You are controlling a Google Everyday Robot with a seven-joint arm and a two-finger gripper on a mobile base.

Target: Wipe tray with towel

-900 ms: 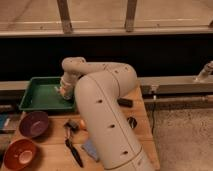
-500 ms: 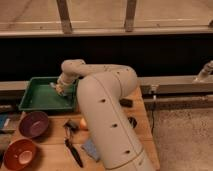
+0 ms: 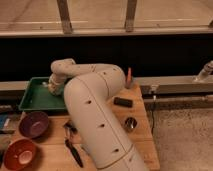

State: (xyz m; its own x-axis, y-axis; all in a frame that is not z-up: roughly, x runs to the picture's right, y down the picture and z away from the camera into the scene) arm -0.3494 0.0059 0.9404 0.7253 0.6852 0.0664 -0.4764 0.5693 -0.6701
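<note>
The green tray sits at the back left of the wooden table. My white arm bends over from the right and reaches down into it. The gripper is low over the tray's far right part, mostly hidden by the wrist. A small pale patch, which looks like the towel, shows at the gripper's left side on the tray floor. I cannot tell how it is held.
A purple bowl and an orange-red bowl stand in front of the tray. A black utensil lies by my arm. A black block, a metal cup and a red object are on the right.
The gripper has slid leftward across the tray, and the arm's elbow has followed. Nothing else on the table has moved.
</note>
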